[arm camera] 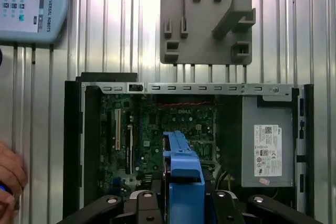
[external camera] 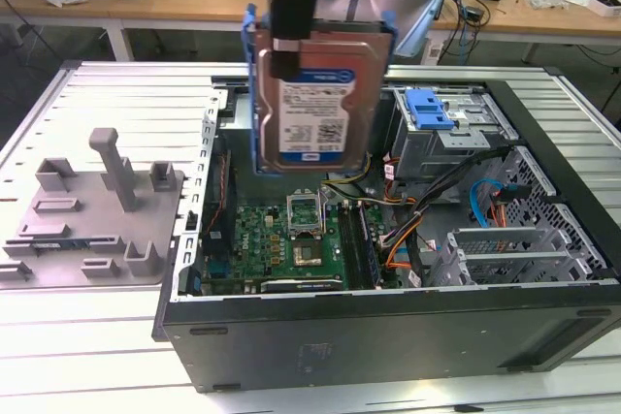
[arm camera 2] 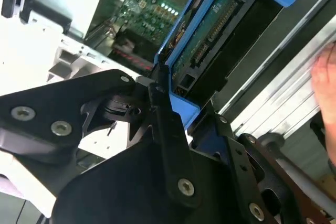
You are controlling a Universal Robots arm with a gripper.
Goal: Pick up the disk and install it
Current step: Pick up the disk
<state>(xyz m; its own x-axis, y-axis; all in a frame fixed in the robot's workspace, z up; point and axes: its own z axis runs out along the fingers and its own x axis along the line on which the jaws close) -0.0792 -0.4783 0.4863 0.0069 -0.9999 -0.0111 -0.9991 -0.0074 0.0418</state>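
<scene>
The disk, a silver hard drive with a white-and-blue label in a blue carrier bracket, hangs upright above the open computer case. My gripper is shut on its upper edge, with a black finger lying over the label side. In the second wrist view the black fingers clamp the blue bracket of the disk. In the first wrist view the disk is seen edge-on over the motherboard, with my gripper at its near end.
The drive bay with a small blue latch sits at the case's far right in the exterior view. A grey fixture plate lies left of the case. A grey metal box, cables, a pendant and a hand are nearby.
</scene>
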